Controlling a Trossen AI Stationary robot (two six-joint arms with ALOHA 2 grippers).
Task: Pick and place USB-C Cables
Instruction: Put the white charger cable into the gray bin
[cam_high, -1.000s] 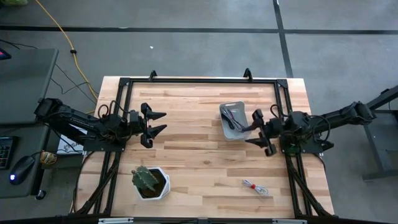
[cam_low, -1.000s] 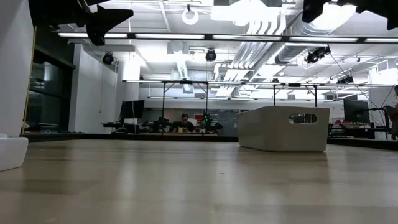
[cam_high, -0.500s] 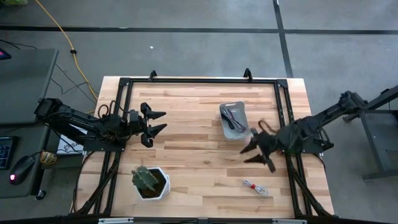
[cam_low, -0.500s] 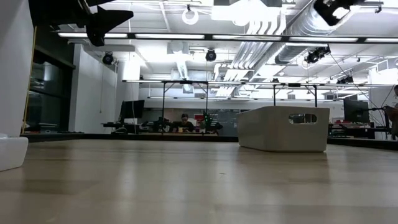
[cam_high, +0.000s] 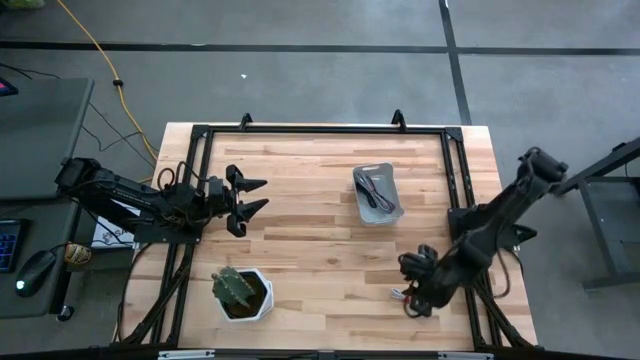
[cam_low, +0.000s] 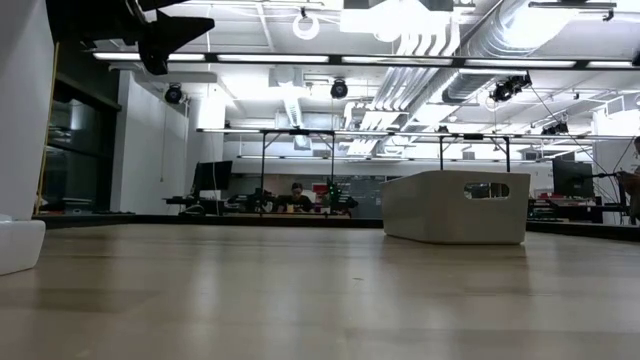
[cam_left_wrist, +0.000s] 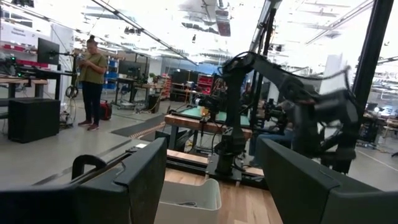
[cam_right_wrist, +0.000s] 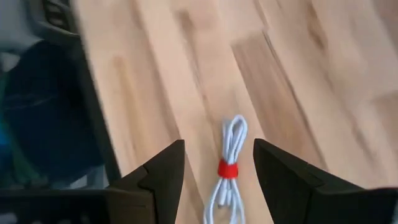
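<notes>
My right gripper (cam_right_wrist: 214, 163) is partly open above the white cable with the red tie (cam_right_wrist: 228, 169), near the bench's front right corner. My left gripper (cam_high: 243, 199) waits open at the left edge. Risk: the bundle is thin and flat, so closing too high could pinch one loop or miss it.

Wooden butcher-block table (cam_high: 320, 250), black frame along its edges. Lying directly on it: pale tray (cam_high: 378, 194) right of centre, white planter with cactus (cam_high: 241, 292) at the near left, whitish cable with red tie (cam_right_wrist: 227, 175) near right.
</notes>
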